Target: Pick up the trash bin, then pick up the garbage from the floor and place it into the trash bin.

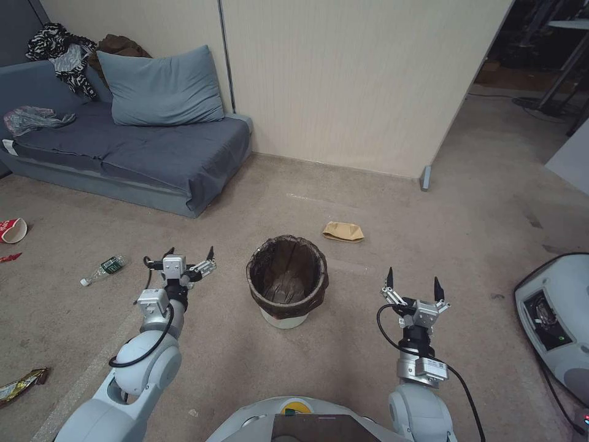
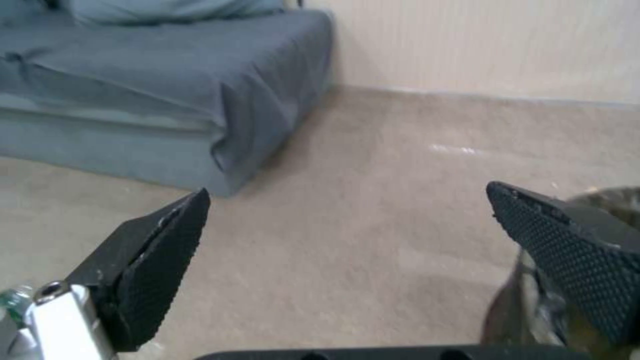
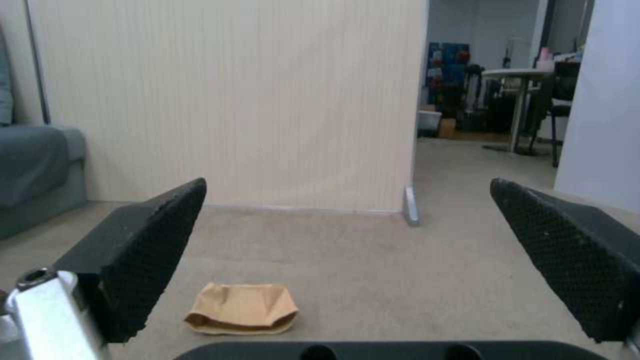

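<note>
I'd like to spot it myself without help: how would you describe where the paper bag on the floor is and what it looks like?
Start at the trash bin standing on the carpet between the robot's two open grippers, left gripper and right gripper. Look just past it toward the cream partition wall, slightly to the right. The tan paper bag lies there flat and crumpled, the only brown litter, away from the bottle and cup near the sofa.

open carpet around trash bin
</note>
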Robot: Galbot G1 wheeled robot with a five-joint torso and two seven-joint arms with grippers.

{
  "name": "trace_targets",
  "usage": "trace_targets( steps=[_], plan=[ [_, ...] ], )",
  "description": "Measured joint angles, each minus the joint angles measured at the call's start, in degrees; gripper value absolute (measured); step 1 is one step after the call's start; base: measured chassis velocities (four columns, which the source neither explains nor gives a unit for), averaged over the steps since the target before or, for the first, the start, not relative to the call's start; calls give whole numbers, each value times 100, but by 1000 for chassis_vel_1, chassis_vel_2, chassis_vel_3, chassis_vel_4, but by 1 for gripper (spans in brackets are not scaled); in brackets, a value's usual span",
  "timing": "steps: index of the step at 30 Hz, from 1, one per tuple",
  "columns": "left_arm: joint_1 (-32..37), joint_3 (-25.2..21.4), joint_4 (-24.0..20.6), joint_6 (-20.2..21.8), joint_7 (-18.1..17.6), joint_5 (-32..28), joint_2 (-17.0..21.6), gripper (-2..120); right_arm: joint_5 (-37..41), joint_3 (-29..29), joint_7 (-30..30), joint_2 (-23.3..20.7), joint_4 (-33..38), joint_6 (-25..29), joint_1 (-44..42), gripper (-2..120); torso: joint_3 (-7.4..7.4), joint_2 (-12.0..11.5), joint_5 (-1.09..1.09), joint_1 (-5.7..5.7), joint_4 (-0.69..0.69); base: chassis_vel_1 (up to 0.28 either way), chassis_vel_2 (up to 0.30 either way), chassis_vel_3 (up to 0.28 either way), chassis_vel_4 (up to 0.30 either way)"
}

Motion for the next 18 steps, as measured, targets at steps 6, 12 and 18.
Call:
trace_targets(
  steps=[6,12,18],
  plan=[
    [-215,-6,-53,388,-11,-668,613,100,28,-43,-18,-27,-58,-28,43,100,0,0,0,0,1,0,0,0,0],
    [-516,261,79,790,-11,-1576,1228,100,103,-116,-44,-78,-192,-53,162,100,0,0,1,0,1,0,0,0,0],
    [-949,623,159,1214,-42,-2417,1683,100,160,-238,-58,-169,-292,-91,230,100,0,0,0,0,1,0,0,0,0]
  ],
)
